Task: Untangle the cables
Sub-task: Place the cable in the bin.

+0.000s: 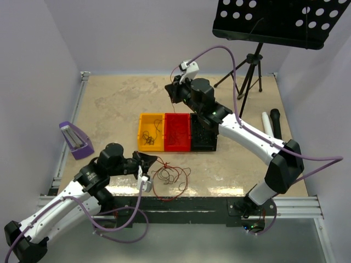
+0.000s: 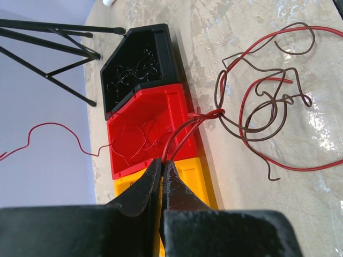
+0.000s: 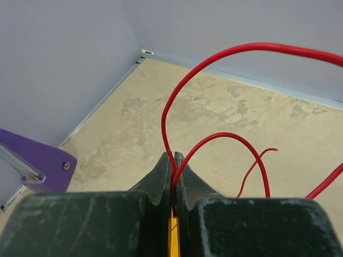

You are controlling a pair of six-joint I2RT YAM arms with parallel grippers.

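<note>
The cables (image 1: 171, 178) lie as a loose snarl of thin red and dark brown wires on the table in front of the bins. They also show in the left wrist view (image 2: 268, 107). My left gripper (image 1: 152, 160) sits at the snarl's left edge. It is shut (image 2: 162, 160) on a doubled red wire (image 2: 182, 131) that leads into a knot. My right gripper (image 1: 174, 91) is raised behind the bins. It is shut (image 3: 173, 158) on a separate red wire (image 3: 214, 53) that loops up and away.
Yellow (image 1: 151, 115), red (image 1: 177, 115) and black (image 1: 203, 148) bins stand in a row mid-table, with thin wires inside. A purple holder (image 1: 74, 139) is at the left. A music stand (image 1: 285, 22) with tripod legs (image 1: 249, 76) is at the back right. White and black cylinders (image 1: 271, 123) lie at the right.
</note>
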